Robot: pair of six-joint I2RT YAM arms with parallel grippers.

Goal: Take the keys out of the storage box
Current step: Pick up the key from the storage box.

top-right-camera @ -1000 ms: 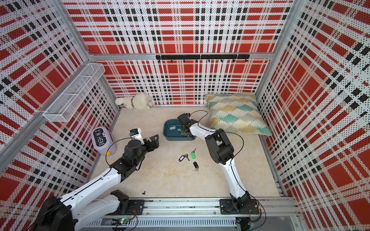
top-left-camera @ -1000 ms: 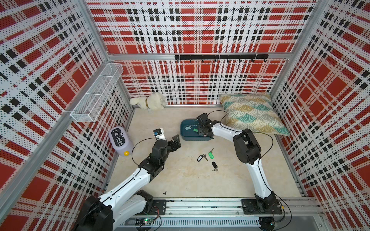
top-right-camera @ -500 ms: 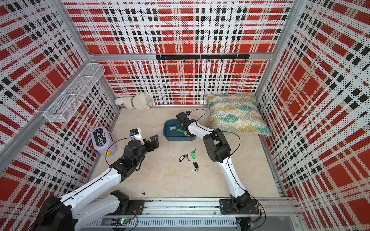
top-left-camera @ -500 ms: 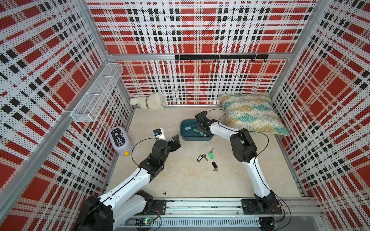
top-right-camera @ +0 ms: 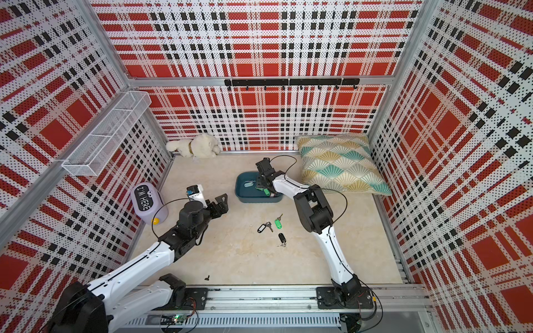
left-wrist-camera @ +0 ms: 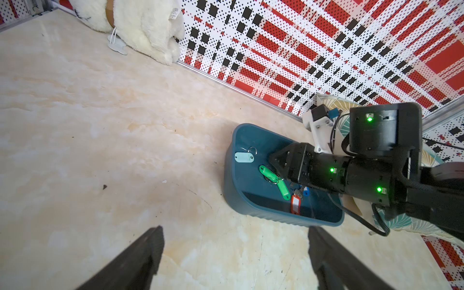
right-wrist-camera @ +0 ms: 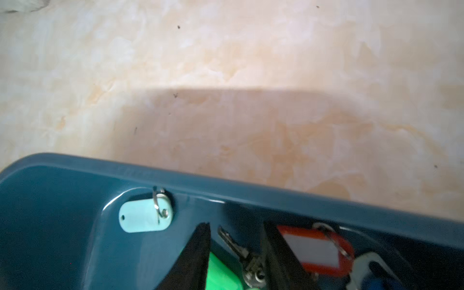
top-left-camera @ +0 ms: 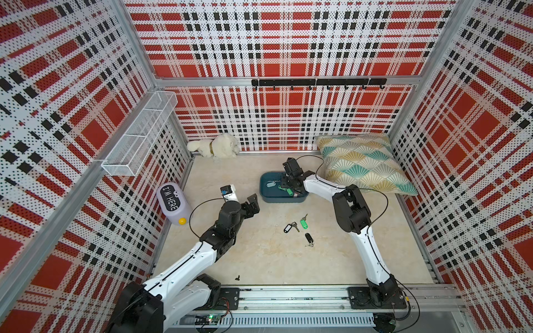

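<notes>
The right gripper reaches down into the storage box. Its jaws stand a little apart with a metal key between them; whether they press on it, I cannot tell. More keys lie in the box, with a pale teal tag, two green tags and a red tag. Three others, two with black tags and one with a green tag, lie on the tabletop in front of the box. The left gripper hovers near the box, its jaws wide open and empty.

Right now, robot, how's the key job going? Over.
Left jaws open, empty. Right jaws inside storage box, straddling a key. Three keys out. Nothing blocking.
</notes>
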